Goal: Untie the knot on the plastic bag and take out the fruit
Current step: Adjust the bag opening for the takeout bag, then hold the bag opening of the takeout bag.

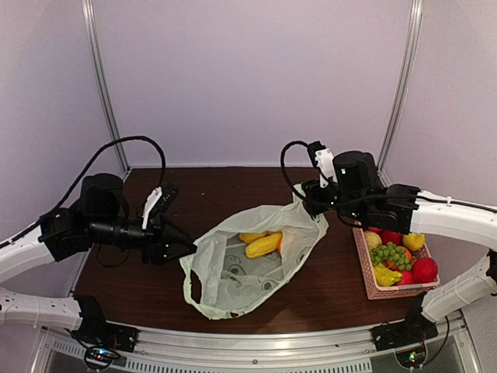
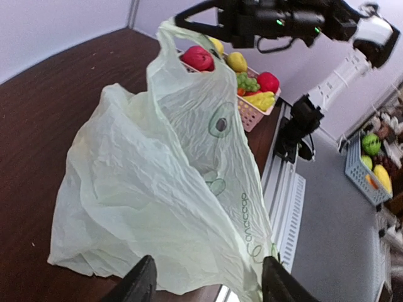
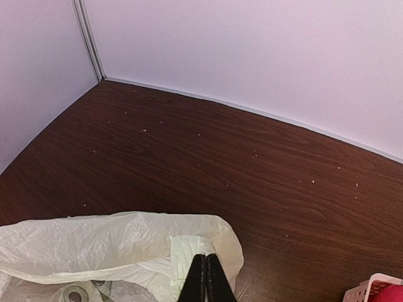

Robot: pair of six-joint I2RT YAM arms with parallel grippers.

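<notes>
The pale green plastic bag (image 1: pixel 252 264) lies mid-table with its mouth open toward the front. No knot shows; the handle loops hang apart. Yellow fruit (image 1: pixel 262 246) lies inside near the mouth, with a bit of orange beside it. My right gripper (image 1: pixel 312 203) is shut on the bag's far handle (image 3: pixel 189 251) and holds it raised; in the right wrist view the gripper (image 3: pixel 205 280) pinches that strip. My left gripper (image 1: pixel 189 249) is at the bag's left edge. In the left wrist view it (image 2: pixel 208 288) is open, with the bag (image 2: pixel 164 189) just ahead between the fingers.
A pink slatted basket (image 1: pixel 365 272) stands at the right with grapes, red and yellow fruits; it also shows in the left wrist view (image 2: pixel 250 116). The table's near edge has a metal rail (image 1: pixel 256 346). A grey basket (image 2: pixel 362 173) sits on the floor beyond.
</notes>
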